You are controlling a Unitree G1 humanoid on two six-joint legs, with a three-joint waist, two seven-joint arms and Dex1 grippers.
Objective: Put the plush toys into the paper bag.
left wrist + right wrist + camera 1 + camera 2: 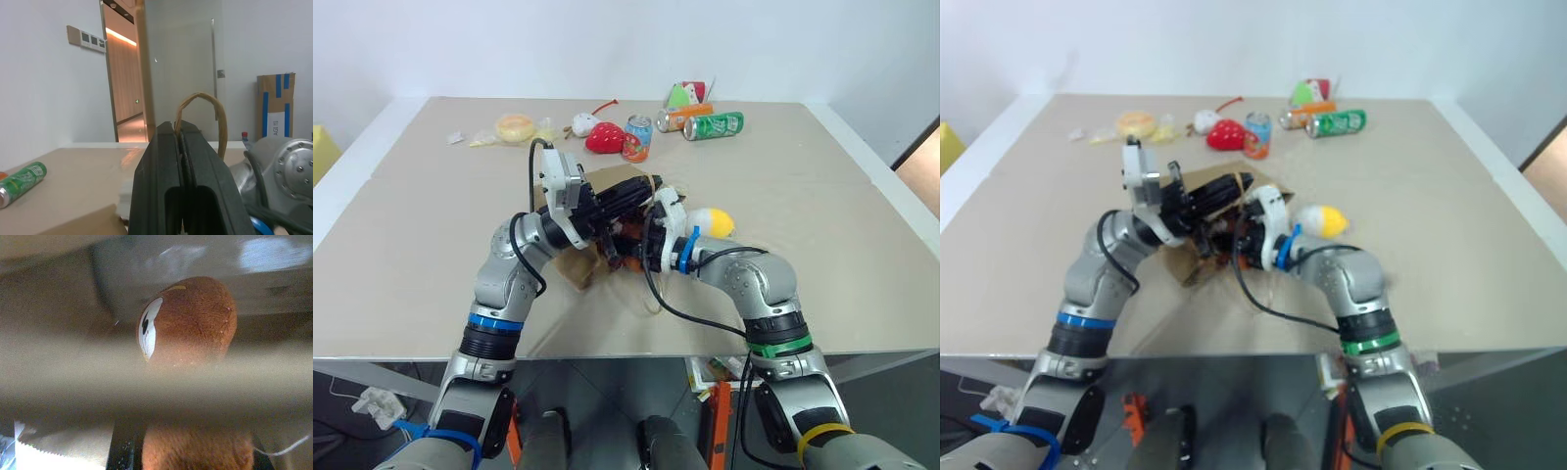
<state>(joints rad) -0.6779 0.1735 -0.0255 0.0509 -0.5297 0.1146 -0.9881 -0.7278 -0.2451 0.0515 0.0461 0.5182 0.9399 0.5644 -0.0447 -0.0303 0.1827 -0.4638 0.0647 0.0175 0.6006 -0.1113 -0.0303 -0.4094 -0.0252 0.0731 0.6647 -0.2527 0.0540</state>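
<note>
The brown paper bag [576, 266] lies on the table in front of me, its mouth lifted. My left gripper [628, 199] is shut on one of the bag's cord handles [222, 128], which loops up past the closed fingers [166, 161]. My right gripper [632, 251] is at the bag's mouth, shut on the brown plush toy [190, 323]. The toy's head, with its white eye patch, points into the bag's dim inside. The white-and-yellow egg-shaped plush toy [713, 222] lies on the table just right of my right wrist, outside the bag.
At the far side of the table lie a red strawberry plush [605, 137], a small white toy [581, 124], a wrapped yellow bun [514, 127], a blue-orange can [637, 137], an orange can [677, 117] and a green can [713, 125].
</note>
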